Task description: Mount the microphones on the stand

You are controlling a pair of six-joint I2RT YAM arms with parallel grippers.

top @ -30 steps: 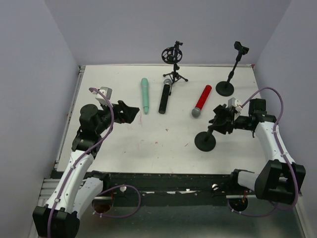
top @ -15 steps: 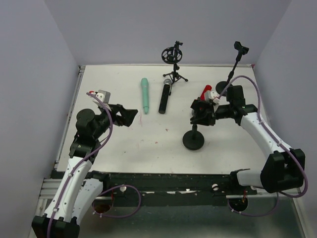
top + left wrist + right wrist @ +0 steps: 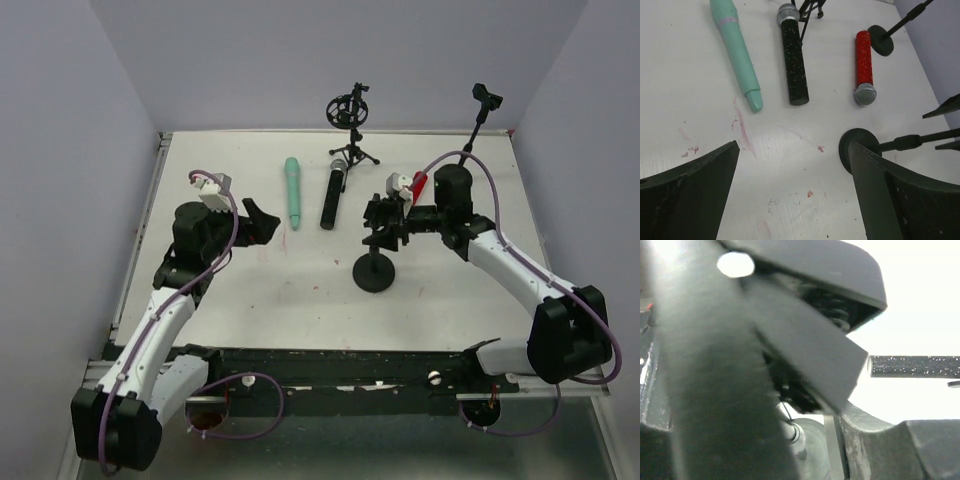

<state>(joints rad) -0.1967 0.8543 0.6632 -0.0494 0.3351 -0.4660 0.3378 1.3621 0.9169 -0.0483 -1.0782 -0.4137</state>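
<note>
White table (image 3: pixel 300 300), left fingers (image 3: pixel 258 222) wide open, right fingers (image 3: pixel 383 222) opening around stand (image 3: pixel 375 272)

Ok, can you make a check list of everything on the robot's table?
Surface: white table with faint pink smudges.
Job's things: teal microphone, black microphone and red microphone lie flat, none on a stand. At the back stand the shock-mount stand and the clip stand; the round-base stand is mid-table.
Clutter: nothing seen.
Grippers: left gripper has its fingers open and empty; right gripper is part open and opening around the round-base stand's upper part.
Cables: purple cables loop along both arms.
Surroundings: plain lilac walls.
</note>
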